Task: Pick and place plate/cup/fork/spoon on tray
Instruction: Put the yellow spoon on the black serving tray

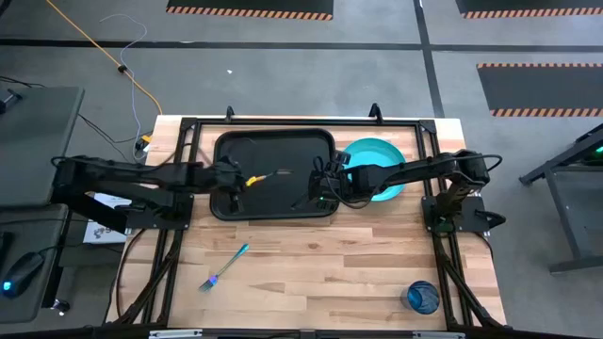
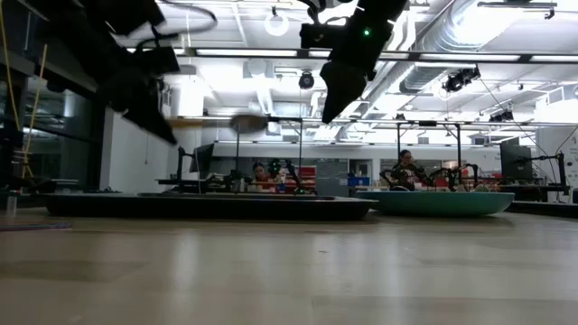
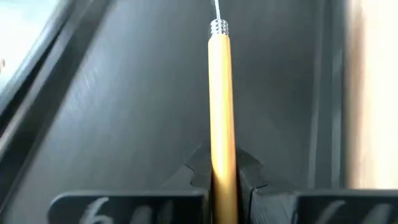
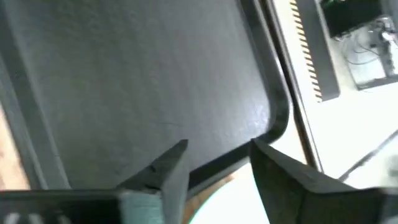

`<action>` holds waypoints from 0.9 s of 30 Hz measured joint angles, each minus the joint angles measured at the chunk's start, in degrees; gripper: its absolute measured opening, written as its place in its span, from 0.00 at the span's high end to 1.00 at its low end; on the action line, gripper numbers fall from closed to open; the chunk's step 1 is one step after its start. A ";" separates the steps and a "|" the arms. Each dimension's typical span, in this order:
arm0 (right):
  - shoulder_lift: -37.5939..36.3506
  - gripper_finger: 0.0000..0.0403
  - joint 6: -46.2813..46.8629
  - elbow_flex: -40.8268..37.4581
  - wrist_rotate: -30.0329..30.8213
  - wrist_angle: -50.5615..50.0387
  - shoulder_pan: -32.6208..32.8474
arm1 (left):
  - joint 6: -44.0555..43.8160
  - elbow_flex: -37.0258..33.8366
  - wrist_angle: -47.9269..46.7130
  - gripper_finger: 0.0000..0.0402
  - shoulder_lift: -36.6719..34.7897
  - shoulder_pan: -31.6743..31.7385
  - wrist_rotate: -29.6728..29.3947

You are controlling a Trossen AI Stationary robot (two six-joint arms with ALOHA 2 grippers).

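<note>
Gripping the slim spoon by its orange handle, the left gripper is hovering over the large black rectangular tray with the raised rim, just left of centre in the overhead frame; its dark fingers are pinching the handle tightly from both sides, and the silver bowl is pointing toward the frame's middle. In the low view the spoon is hanging level above the tray, clear of its floor. Reaching in from the right, the right gripper is sitting over the tray's right end with its fingers standing apart and gripping nothing. Just right of the tray, touching or nearly touching its rim, the round turquoise plastic plate is lying on the wooden table, partly under the right arm. Toward the lower left, the small fork with the teal handle is lying on the wood, well apart from the tray. At the lower right corner, the translucent dark-blue plastic cup is standing.
</note>
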 joint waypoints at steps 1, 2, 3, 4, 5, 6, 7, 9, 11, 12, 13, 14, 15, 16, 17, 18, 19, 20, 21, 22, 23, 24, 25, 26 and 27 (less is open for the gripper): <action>0.00 0.57 -0.03 0.00 -0.64 0.19 0.00 | 0.02 -0.84 2.14 0.98 -2.30 -0.05 0.15; 0.00 0.54 -0.29 0.00 -1.09 0.62 -0.05 | 0.01 -2.02 4.90 0.98 -4.55 -0.07 0.57; 0.09 0.52 -0.84 -0.02 -1.49 1.61 -0.15 | -0.02 -3.40 7.06 0.98 -6.67 -0.05 1.14; 0.46 0.49 -1.49 -0.02 -1.77 3.30 -0.32 | -0.18 -4.85 9.21 0.98 -8.75 -0.03 2.12; 0.74 0.47 -2.73 -0.03 -2.01 5.03 -0.50 | -0.49 -6.31 11.79 0.98 -10.82 -0.03 2.93; 0.81 0.46 -3.93 -0.71 -2.06 7.16 -0.73 | -0.69 -7.69 14.57 0.98 -12.85 -0.05 3.68; 0.68 0.45 -5.77 -2.21 -2.27 11.85 -0.96 | -1.06 -9.02 17.48 0.98 -14.72 -0.05 4.48; -0.10 0.43 -9.43 -6.54 -4.83 23.24 -1.73 | -2.21 -12.06 21.49 0.98 -18.16 -0.05 5.55; -0.90 0.43 -11.74 -11.92 -8.47 35.60 -2.82 | -3.76 -14.72 25.38 0.98 -20.13 -0.05 7.21; -1.14 0.43 -12.27 -14.67 -10.85 43.24 -3.53 | -4.36 -16.07 27.49 0.98 -21.36 -0.05 7.74; -1.34 0.44 -12.79 -17.43 -13.29 51.06 -4.25 | -5.16 -17.34 29.86 0.98 -22.34 -0.05 7.81; -1.37 0.44 -12.93 -19.99 -16.41 59.65 -4.94 | -5.70 -18.56 33.55 0.98 -22.85 -0.05 8.05; -1.28 0.44 -12.93 -22.20 -19.62 68.41 -5.67 | -6.28 -19.86 37.33 0.98 -23.22 -0.05 8.25; -1.08 0.44 -12.79 -23.80 -21.71 76.04 -6.30 | -6.83 -21.21 39.94 0.98 -23.36 -0.05 8.24; -1.03 0.44 -12.34 -25.30 -23.47 82.67 -6.87 | -7.60 -22.43 42.34 0.98 -23.27 -0.05 8.37; -1.05 0.44 -11.70 -26.49 -24.08 88.05 -7.29 | -8.50 -23.48 44.95 0.98 -23.11 -0.05 8.62; -1.03 0.44 -11.27 -27.20 -25.01 92.27 -7.70 | -9.22 -24.42 47.50 0.98 -23.15 -0.05 8.60; -0.99 0.44 -10.71 -27.73 -25.69 96.04 -8.01 | -9.91 -24.85 49.28 0.98 -22.98 -0.03 8.60; -0.98 0.44 -10.36 -27.82 -26.64 99.15 -8.28 | -10.75 -25.17 50.46 0.98 -22.80 -0.03 8.58; -0.99 0.44 -10.30 -27.69 -27.63 101.37 -8.39 | -11.41 -25.26 50.48 0.98 -22.59 -0.03 8.58; -1.01 0.44 -10.34 -27.04 -28.11 101.78 -8.38 | -11.92 -25.29 50.78 0.98 -22.31 -0.03 8.49; -1.01 0.44 -10.34 -26.25 -28.31 101.53 -8.35 | -12.53 -25.30 51.38 0.98 -21.91 -0.03 8.38; -1.00 0.44 -10.34 -25.53 -28.08 101.06 -8.35 | -12.91 -25.31 52.48 0.98 -21.42 -0.03 8.13; -0.94 0.44 -10.38 -24.56 -27.89 100.49 -8.33 | -13.00 -25.29 53.69 0.98 -20.89 -0.03 7.90; -0.94 0.44 -10.40 -23.51 -27.82 99.77 -8.32 | -13.05 -25.29 54.57 0.98 -20.41 -0.03 7.74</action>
